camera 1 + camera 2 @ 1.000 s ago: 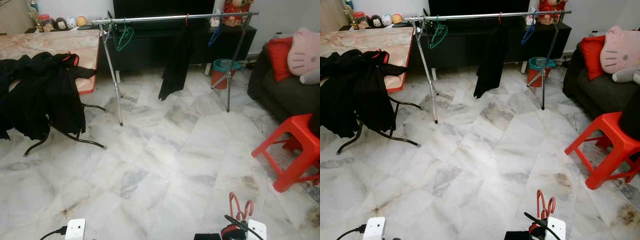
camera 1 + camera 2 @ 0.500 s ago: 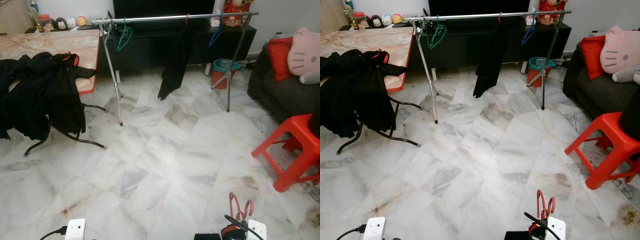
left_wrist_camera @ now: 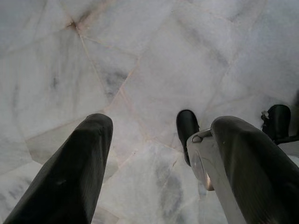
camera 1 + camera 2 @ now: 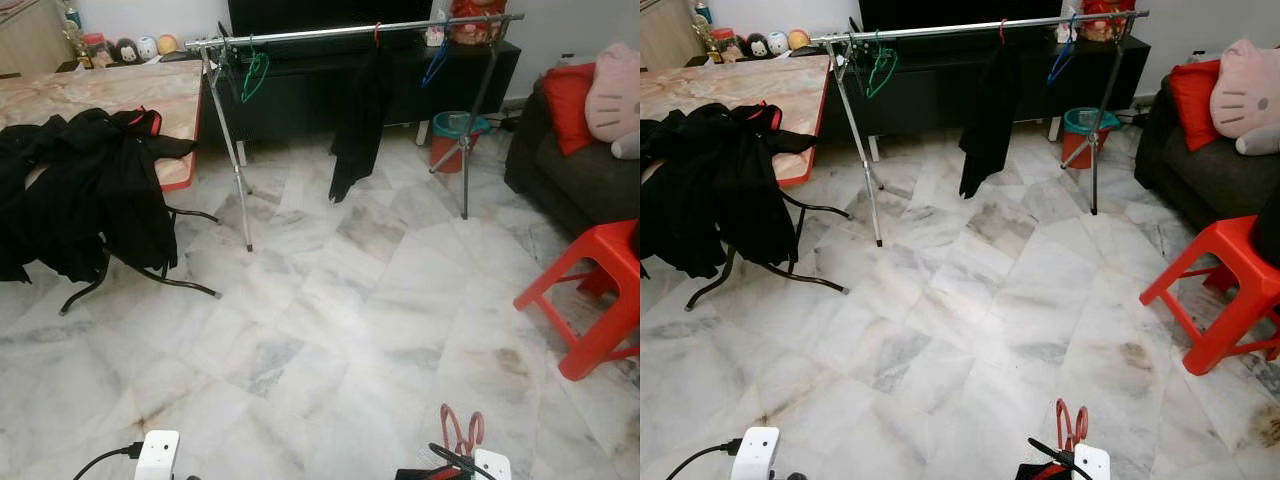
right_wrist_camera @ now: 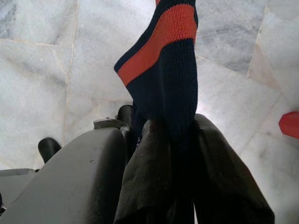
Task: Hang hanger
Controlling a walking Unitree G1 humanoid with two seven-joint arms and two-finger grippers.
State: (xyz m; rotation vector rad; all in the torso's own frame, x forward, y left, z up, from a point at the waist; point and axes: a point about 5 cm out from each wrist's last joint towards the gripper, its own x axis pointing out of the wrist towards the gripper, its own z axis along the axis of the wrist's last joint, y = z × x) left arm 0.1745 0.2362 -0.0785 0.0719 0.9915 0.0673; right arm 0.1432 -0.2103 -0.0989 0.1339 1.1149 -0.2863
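A red hanger hook (image 4: 458, 430) rises at the bottom edge of the head view, over my right wrist. In the right wrist view my right gripper (image 5: 180, 135) is shut on a navy knit garment with an orange stripe (image 5: 161, 51) that goes with that hanger. The silver clothes rail (image 4: 300, 36) stands across the room on two legs. On it hang a green hanger (image 4: 250, 72), a black garment (image 4: 358, 110) and a blue hanger (image 4: 437, 60). My left gripper (image 3: 161, 126) is open over the marble floor, holding nothing.
A table (image 4: 150, 95) at the left carries a heap of black clothes (image 4: 90, 190) that hangs over its edge. A red stool (image 4: 590, 290) and a dark sofa (image 4: 580, 170) stand at the right. A bin (image 4: 452, 135) sits behind the rack's right leg.
The whole picture has shifted a little to the right, so the camera has moved. The hanger hook sits lower in view. Both grippers are as before.
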